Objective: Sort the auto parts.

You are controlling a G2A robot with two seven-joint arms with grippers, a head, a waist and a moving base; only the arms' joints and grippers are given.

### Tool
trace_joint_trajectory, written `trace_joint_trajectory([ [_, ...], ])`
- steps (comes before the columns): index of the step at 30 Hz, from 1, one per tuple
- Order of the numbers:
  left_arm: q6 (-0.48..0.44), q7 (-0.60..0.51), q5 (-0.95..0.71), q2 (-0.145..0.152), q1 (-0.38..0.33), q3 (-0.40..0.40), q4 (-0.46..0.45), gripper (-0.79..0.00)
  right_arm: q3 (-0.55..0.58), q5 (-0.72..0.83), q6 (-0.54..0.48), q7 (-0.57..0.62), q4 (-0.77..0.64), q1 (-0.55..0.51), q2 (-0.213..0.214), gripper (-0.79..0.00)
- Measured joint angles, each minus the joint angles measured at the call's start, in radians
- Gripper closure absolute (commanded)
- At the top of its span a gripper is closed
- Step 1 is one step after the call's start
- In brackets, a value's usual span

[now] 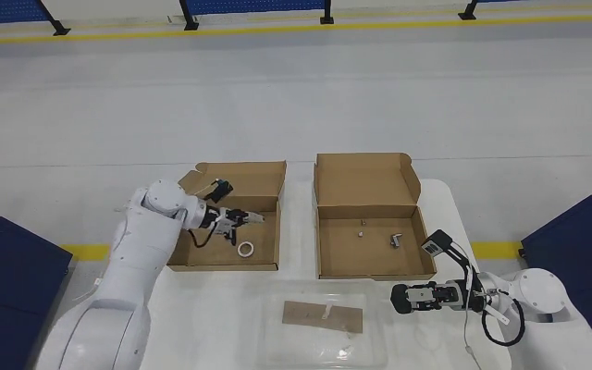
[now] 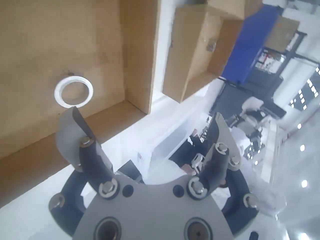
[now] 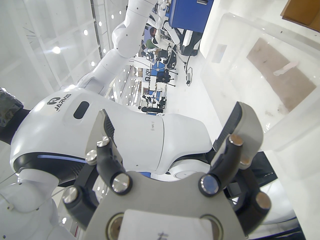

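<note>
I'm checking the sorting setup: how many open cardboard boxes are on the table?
2. One open brown cardboard box, under the left gripper, holds a white plastic ring; the second box, beside it, holds small metal parts.

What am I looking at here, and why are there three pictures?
This is a two-armed robot sorting parts at a white table. One picture looks down from above its arms. The other two come from cameras on its wrists, so each shows that arm's own two-fingered gripper. The left gripper hangs open over the left brown cardboard box, near a small white ring lying on its floor. The right gripper is open beside a clear plastic tray with a brown cardboard sheet inside. A second brown cardboard box holds small metal pieces. Nothing is held.
</note>
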Motion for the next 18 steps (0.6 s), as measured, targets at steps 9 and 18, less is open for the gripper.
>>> trace_joint_trajectory([
  [9,0.045,-0.062,-0.2,0.094,0.323,-0.101,-0.48,-0.785,0.0,0.0,0.0,0.0,0.0,0.0,0.0,-0.785],
  [18,0.15,-0.062,-0.386,0.203,0.594,-0.188,-0.897,-0.785,0.0,0.0,0.0,0.0,0.0,0.0,0.0,-0.785],
])
